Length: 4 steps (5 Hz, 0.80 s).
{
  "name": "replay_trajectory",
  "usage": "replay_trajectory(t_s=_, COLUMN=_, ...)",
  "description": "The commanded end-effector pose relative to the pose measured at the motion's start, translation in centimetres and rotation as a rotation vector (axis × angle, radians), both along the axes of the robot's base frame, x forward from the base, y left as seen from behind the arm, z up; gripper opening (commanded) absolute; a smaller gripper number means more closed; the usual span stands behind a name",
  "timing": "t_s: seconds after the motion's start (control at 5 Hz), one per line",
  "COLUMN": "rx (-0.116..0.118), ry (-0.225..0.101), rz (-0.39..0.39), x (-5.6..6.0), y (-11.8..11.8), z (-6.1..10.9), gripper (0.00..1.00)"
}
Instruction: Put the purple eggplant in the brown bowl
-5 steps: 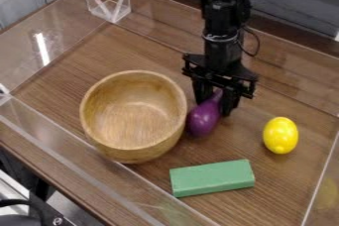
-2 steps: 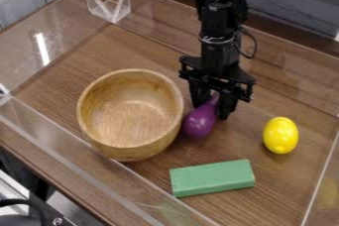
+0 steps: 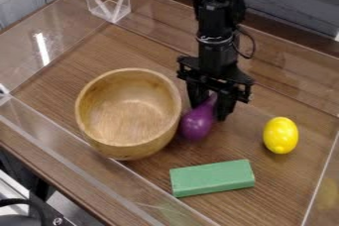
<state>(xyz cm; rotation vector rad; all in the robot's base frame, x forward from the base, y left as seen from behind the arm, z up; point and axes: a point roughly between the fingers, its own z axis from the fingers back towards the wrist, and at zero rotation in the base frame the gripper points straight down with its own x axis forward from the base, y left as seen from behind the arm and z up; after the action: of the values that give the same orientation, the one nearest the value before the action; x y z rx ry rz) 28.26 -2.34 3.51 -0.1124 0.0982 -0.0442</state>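
Landmark: the brown bowl [image 3: 127, 113], a big round wooden bowl, sits on the bench [image 3: 159, 42] left of centre, empty inside.

Purple eggplant: the purple eggplant [image 3: 197, 123] stands just beside the bowl's right rim, close enough that I cannot tell if it touches, and it is tilted with its top under the gripper. Its lower end looks to be on or barely above the bench.

Gripper: the black gripper [image 3: 212, 101] points straight down, to the right of the bowl.

Fingers: together on the eggplant's upper end, clamped on it.

Arm: the dark arm rises from the gripper toward the far side of the bench, behind and right of the bowl.

Yellow lemon: the yellow lemon [image 3: 280, 135] lies well to the right of the bowl, apart from the eggplant.

Green block: the green block [image 3: 212, 177] lies flat in front of the bowl, toward its right.

Change from a second ago: gripper and eggplant have drifted a touch leftward, and the bowl sits slightly further left as well; lemon and block lie as they did. The grip looks unchanged.
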Motion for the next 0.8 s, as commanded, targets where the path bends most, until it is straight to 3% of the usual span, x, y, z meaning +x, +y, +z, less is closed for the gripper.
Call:
replay_trajectory(t_s=0.0, rx=-0.005, ry=-0.077, rz=0.006, x=0.53, y=0.35, z=2.23, gripper=0.0)
replay_trajectory(t_s=0.6, rx=-0.007, ry=-0.069, rz=0.014, x=0.0, y=0.86, z=2.27, gripper=0.0)
